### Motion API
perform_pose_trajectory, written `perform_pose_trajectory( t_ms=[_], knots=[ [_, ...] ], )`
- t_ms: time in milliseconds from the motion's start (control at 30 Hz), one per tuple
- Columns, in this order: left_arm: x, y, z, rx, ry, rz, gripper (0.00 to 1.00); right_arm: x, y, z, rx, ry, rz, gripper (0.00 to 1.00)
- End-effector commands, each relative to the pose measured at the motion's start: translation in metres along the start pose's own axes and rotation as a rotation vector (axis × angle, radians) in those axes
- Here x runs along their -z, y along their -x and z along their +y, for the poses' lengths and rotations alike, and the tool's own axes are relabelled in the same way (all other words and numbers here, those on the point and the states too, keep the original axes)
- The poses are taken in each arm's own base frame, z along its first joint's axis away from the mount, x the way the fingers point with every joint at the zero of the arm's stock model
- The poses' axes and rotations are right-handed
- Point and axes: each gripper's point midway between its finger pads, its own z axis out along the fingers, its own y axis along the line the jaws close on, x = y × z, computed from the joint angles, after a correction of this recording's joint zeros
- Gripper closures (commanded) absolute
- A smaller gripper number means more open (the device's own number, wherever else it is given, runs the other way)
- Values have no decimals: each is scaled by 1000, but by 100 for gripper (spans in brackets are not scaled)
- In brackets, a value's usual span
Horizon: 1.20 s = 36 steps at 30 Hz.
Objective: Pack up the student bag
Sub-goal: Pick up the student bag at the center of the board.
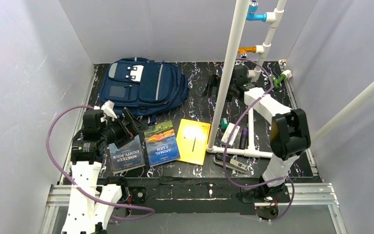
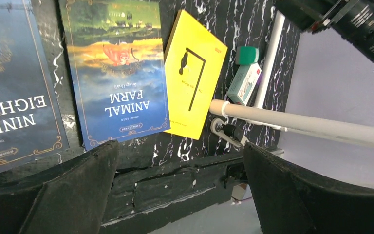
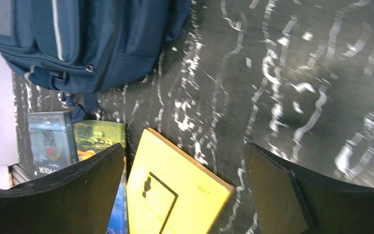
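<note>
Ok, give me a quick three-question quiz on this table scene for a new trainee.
1. True or false: the yellow book is inside the student bag.
2. Which book lies in the middle of the row of three?
3. Fill in: the left gripper and right gripper are both ____.
Key: 1 false, it lies outside the bag; 2 Animal Farm; 3 open.

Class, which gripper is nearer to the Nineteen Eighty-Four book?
Left. The left gripper is above the far edge of the Nineteen Eighty-Four book; the right gripper is farther back, past the yellow book, by the white pole.
</note>
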Motion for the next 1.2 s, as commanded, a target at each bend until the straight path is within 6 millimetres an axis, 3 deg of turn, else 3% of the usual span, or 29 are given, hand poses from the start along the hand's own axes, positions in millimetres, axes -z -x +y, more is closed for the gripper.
perform_pose_trajectory(
  t_ms=[0,167,400,533,633,700,800,867,967,1067,1167],
  knots=[
    [-15,-9,-1,59,-59,49,1,-28,25,54,36,169,-55,0],
    [-33,-21,9,70,-42,121,1,-84,25,74,34,254,-12,0],
    [-46,-26,19,69,19,159,1,-160,22,78,-10,289,22,0],
    [-53,-43,20,58,43,202,1,-186,17,82,4,289,-6,0],
    [-57,-58,23,22,68,222,1,-204,8,70,-33,236,-10,0],
    [-59,-61,28,8,89,218,1,-211,3,62,-67,215,-18,9],
    [-55,-59,34,-13,131,212,1,-209,2,67,-116,250,-22,32],
    [-50,-56,36,0,160,202,1,-196,8,79,-168,286,-22,60],
    [-51,-59,33,50,134,184,1,-165,33,102,-267,350,-28,99],
    [-52,-51,37,65,128,96,1,-129,66,112,-413,405,-52,99],
    [-60,-40,29,44,104,72,1,-102,86,118,-481,412,-46,99]
  ],
)
